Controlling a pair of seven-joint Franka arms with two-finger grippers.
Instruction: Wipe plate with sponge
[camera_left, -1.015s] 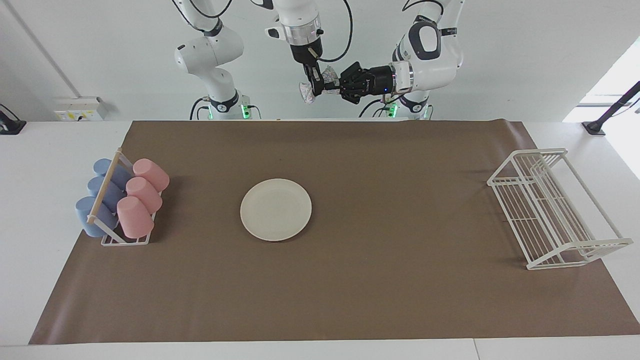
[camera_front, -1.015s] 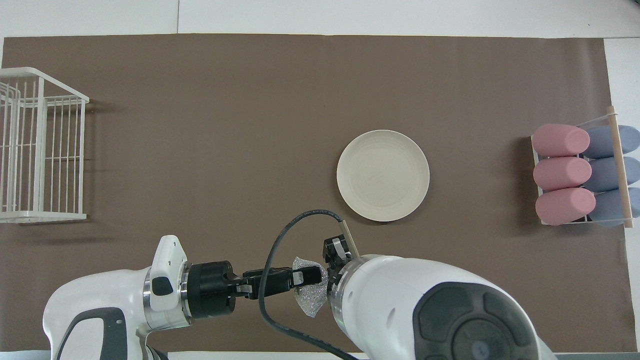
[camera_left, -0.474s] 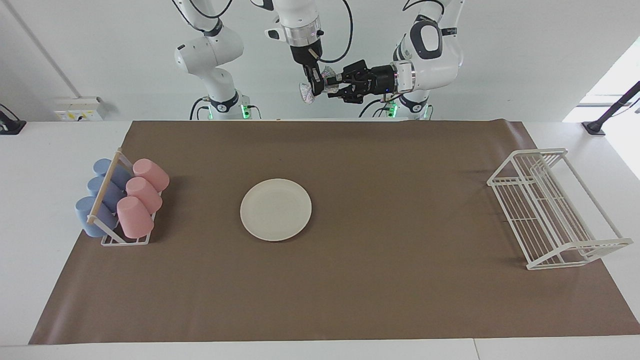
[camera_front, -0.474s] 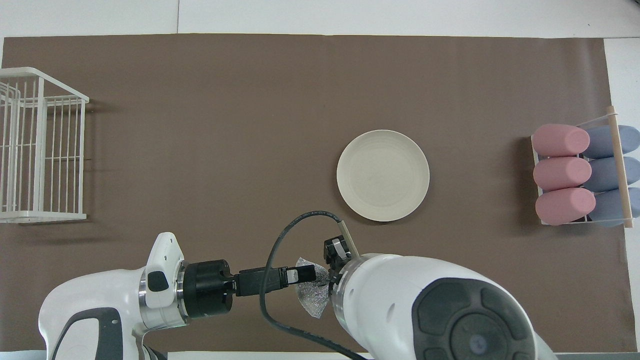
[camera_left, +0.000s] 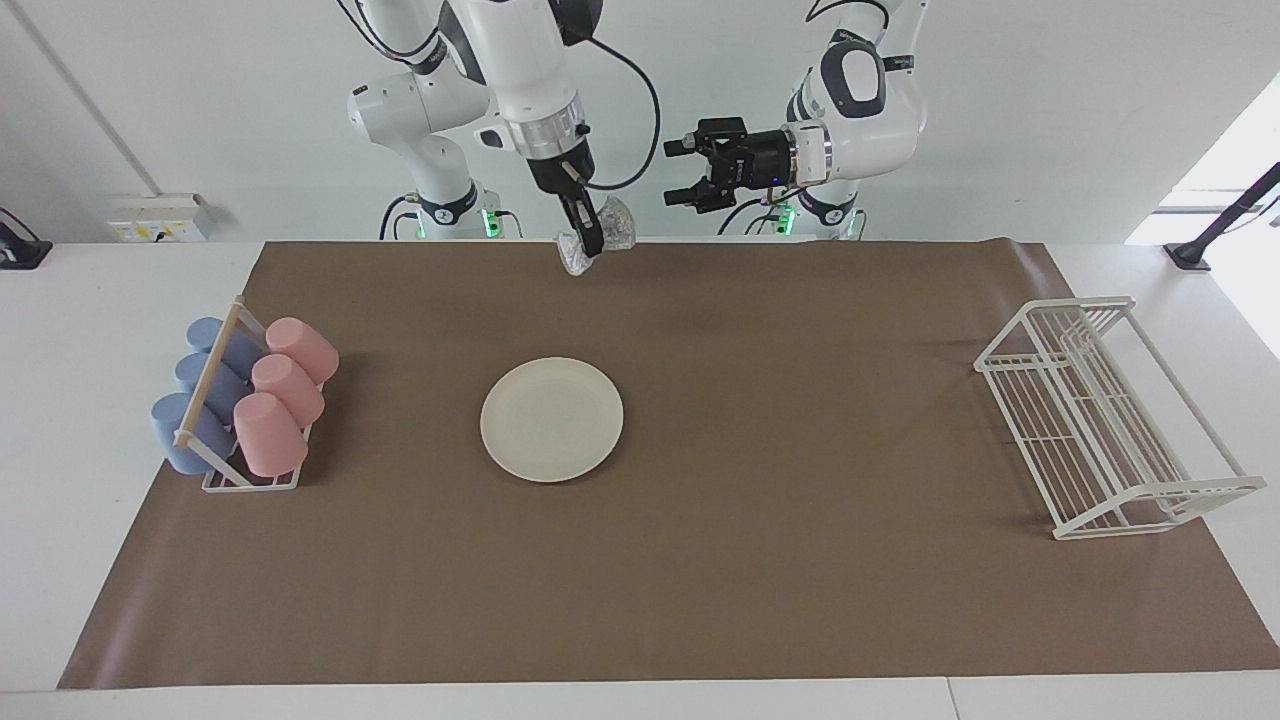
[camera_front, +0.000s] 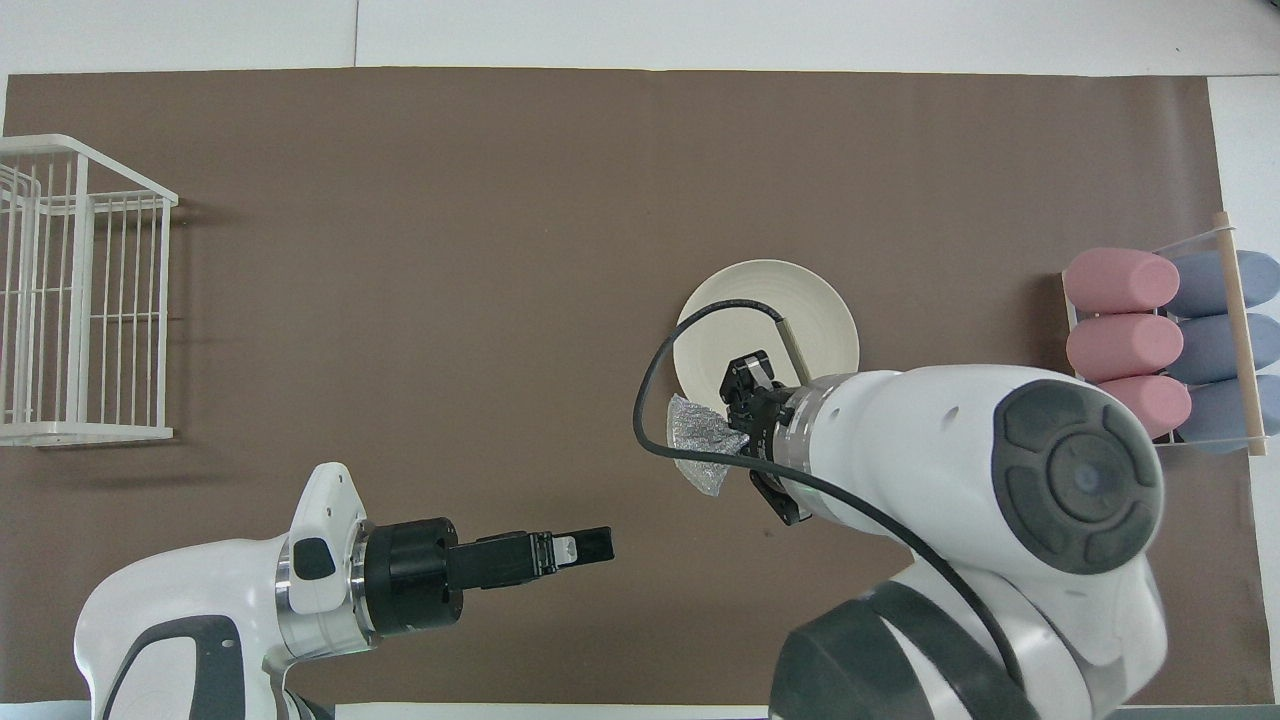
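The cream-white plate (camera_left: 551, 419) lies on the brown mat near the table's middle. In the overhead view the right arm covers part of the plate (camera_front: 800, 300). My right gripper (camera_left: 590, 240) points down, shut on the silvery sponge (camera_left: 618, 225), and hangs in the air over the mat by the plate's rim. In the overhead view the sponge (camera_front: 700, 440) shows beside the plate's rim. My left gripper (camera_left: 678, 173) is open and empty, held level in the air beside the right gripper, apart from the sponge. It also shows in the overhead view (camera_front: 600, 545).
A rack of pink and blue cups (camera_left: 245, 400) stands at the right arm's end of the mat, also in the overhead view (camera_front: 1160, 350). A white wire rack (camera_left: 1100, 420) stands at the left arm's end, also overhead (camera_front: 80, 300).
The left gripper has let go of the sponge, opened and drawn back. The right gripper has kept the sponge and moved down and toward the plate.
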